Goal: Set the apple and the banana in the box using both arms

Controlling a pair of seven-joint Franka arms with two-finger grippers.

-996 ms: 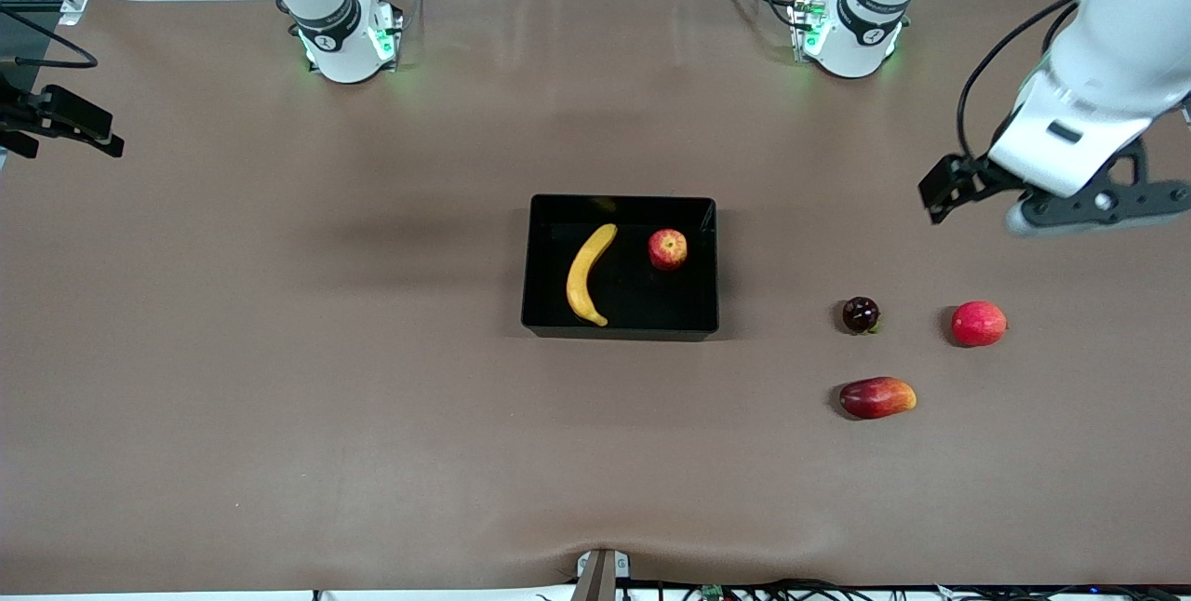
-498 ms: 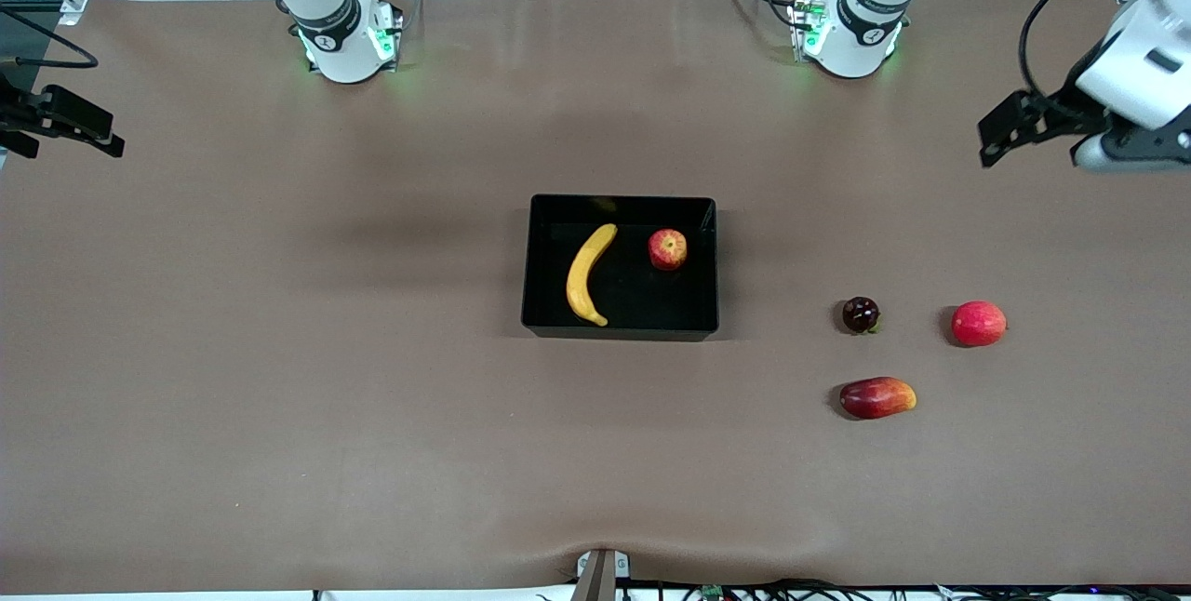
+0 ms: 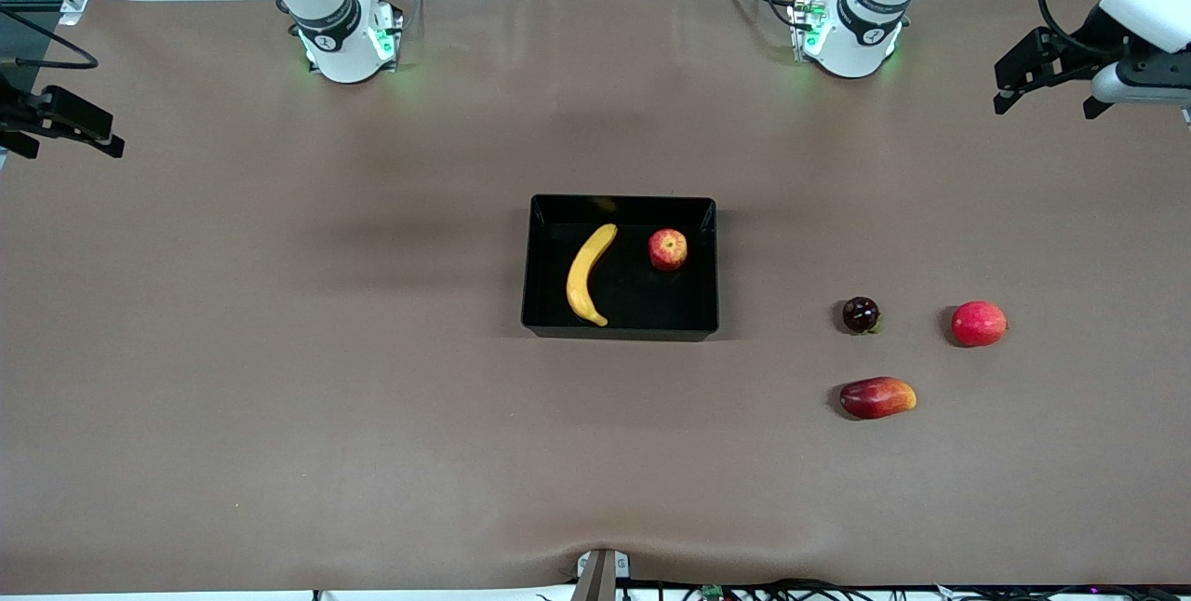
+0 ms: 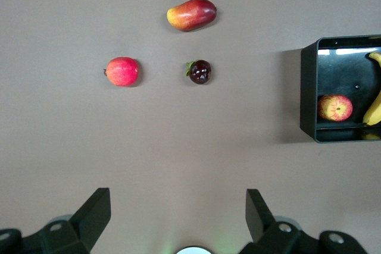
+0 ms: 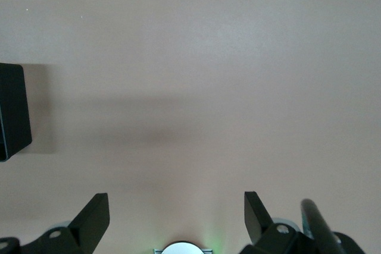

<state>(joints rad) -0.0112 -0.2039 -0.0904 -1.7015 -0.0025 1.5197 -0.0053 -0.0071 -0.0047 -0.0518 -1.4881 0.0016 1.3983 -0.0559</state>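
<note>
The long curved yellow banana (image 3: 590,274) and the small red yellow-streaked apple (image 3: 668,249) lie side by side in the shallow black plastic box (image 3: 620,330) at mid-table. The left gripper (image 4: 177,218), fingers spread wide and empty, hangs over the left arm's end of the table, well apart from the box. The right gripper (image 5: 176,218), likewise wide and empty, is over bare table at the right arm's end.

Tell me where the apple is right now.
In the front view the apple lies inside the box, beside the banana, toward the left arm's end of the table.
</note>
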